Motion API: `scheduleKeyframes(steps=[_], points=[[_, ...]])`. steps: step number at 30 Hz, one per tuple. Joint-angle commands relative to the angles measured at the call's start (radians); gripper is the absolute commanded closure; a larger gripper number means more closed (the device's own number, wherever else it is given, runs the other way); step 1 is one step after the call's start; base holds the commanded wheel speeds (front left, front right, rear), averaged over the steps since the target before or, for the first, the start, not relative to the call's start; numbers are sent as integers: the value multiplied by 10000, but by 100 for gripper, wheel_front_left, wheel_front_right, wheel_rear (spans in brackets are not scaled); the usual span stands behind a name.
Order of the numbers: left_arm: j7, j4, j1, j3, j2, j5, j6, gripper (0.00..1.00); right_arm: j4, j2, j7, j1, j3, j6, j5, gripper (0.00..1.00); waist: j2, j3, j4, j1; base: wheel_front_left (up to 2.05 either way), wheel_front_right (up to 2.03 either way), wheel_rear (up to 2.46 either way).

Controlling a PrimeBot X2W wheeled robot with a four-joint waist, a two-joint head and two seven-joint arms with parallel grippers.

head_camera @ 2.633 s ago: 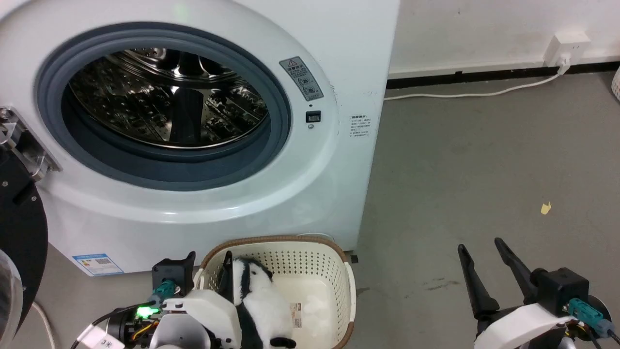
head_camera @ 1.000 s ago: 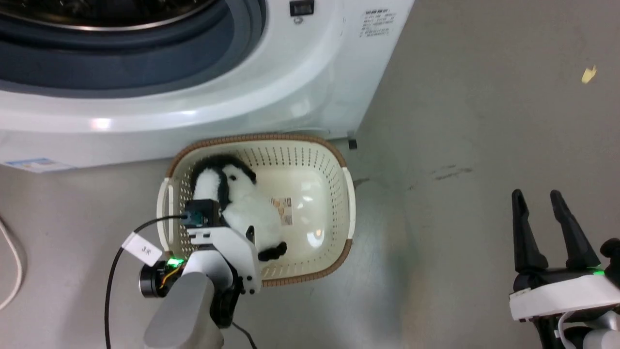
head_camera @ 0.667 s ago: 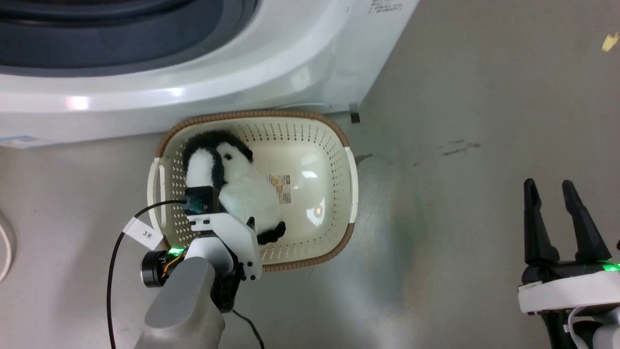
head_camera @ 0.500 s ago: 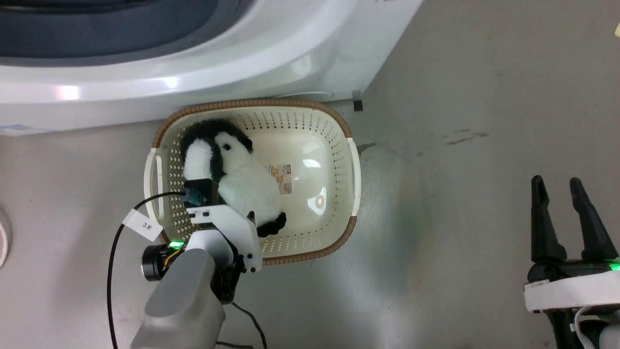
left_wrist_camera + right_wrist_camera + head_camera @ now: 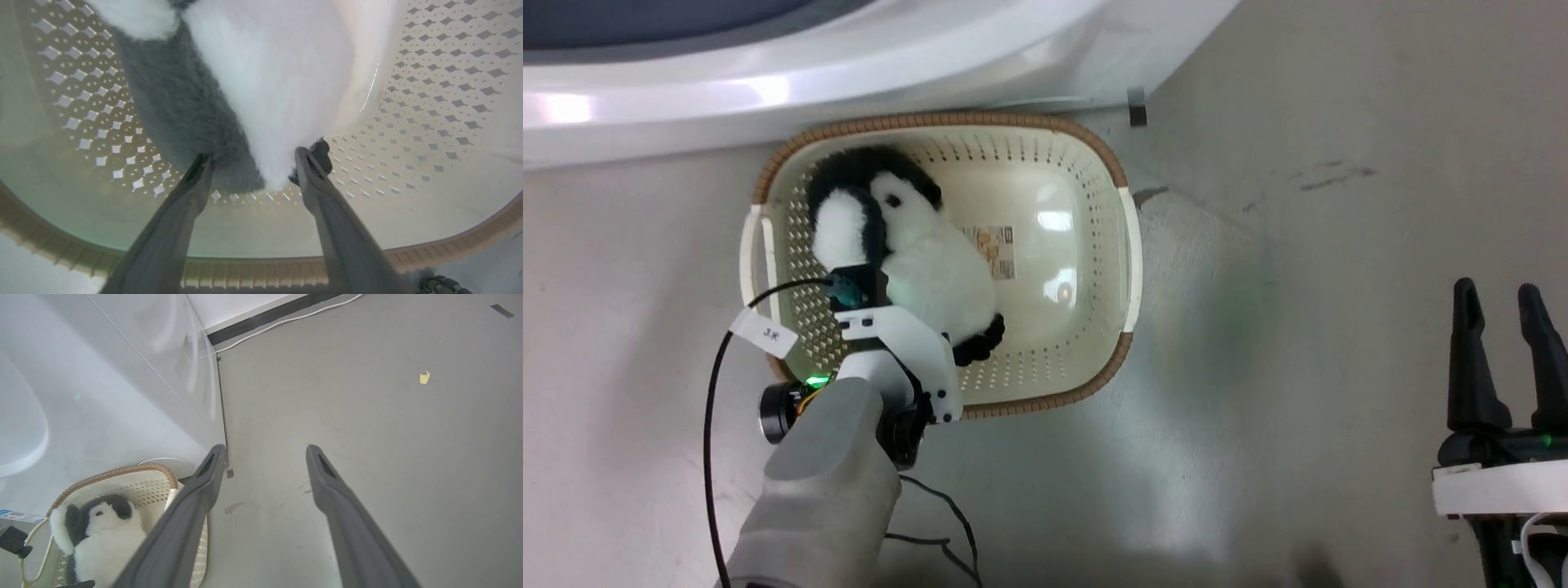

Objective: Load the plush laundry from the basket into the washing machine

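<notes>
My left claw [image 5: 253,163] is spread fully, straddling the near end of the plush laundry [image 5: 931,269], gripping nothing. The toy lies left in the basket [image 5: 1129,245], beside the washing machine [image 5: 849,49]. Risks: I pinch fur only and it slips on the lift; my tips snag the perforated wall.

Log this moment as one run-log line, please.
stage: pre-grasp | left tool: open, straddling soft toy in basket | right tool: open, idle over floor | washer: not loaded yet
</notes>
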Motion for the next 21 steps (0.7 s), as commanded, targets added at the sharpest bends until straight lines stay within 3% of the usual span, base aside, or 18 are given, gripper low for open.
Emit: scheduleKeyframes(steps=[1,15,21], points=[[40,379,-378,-154,12,-170,116,0,-126,-45,-113,-210,-61,-6,170,0,0,280,-47,-1,0,0,0],[-1239,1909,-1829,-808,53,-553,757,0,-695,-51,-231,-250,-402,-7,758,0,0,1698,-73,-1,0,0,0],[-1637,2011,-1908,-796,39,-679,844,0,-764,-59,-224,-263,-359,-7,801,0,0,1776,-73,-1,0,0,0]])
